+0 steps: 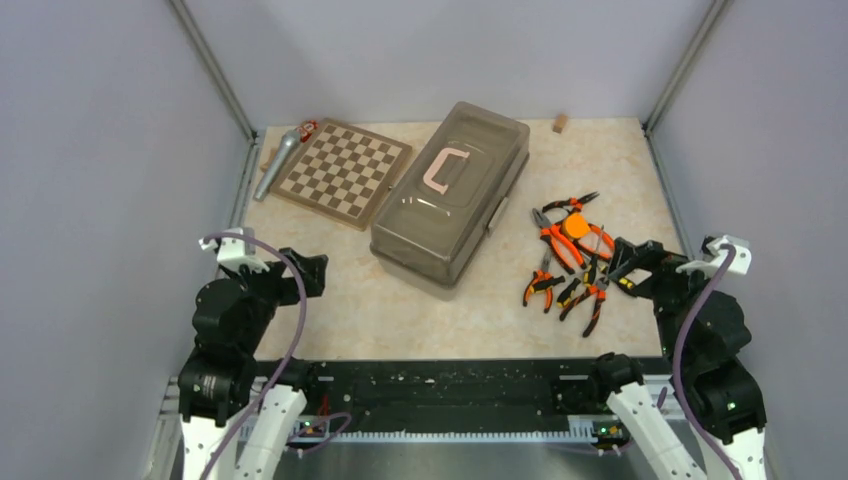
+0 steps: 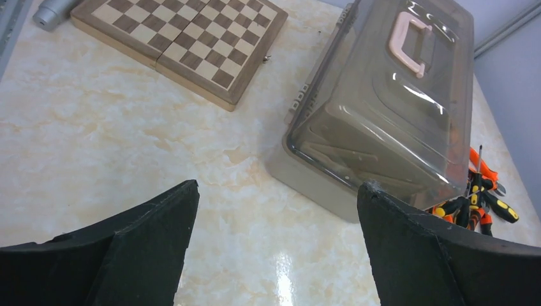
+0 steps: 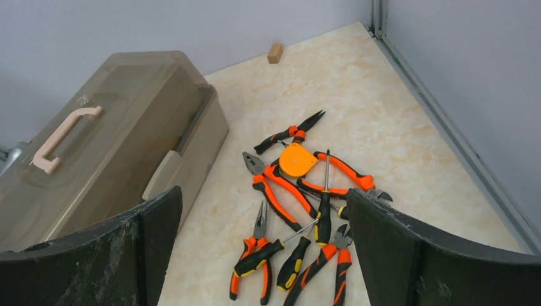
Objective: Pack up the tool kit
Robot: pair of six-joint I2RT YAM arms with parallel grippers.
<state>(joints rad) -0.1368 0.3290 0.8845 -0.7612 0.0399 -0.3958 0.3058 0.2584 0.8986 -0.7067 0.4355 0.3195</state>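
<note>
The translucent grey-brown toolbox (image 1: 452, 190) lies shut on the table, its pale pink handle (image 1: 447, 167) on top; it also shows in the left wrist view (image 2: 383, 108) and the right wrist view (image 3: 108, 146). A heap of orange-handled pliers (image 1: 556, 243), yellow-black screwdrivers (image 3: 325, 213) and an orange tape measure (image 3: 295, 159) lies right of the box. My left gripper (image 1: 310, 272) is open and empty, left of the box's near end. My right gripper (image 1: 612, 262) is open and empty, just right of the tool heap.
A brown-and-cream chessboard (image 1: 343, 172) lies at the back left with a silver microphone (image 1: 277, 163) beside it. A small wooden block (image 1: 561, 122) sits by the back wall. Grey walls and metal rails enclose the table.
</note>
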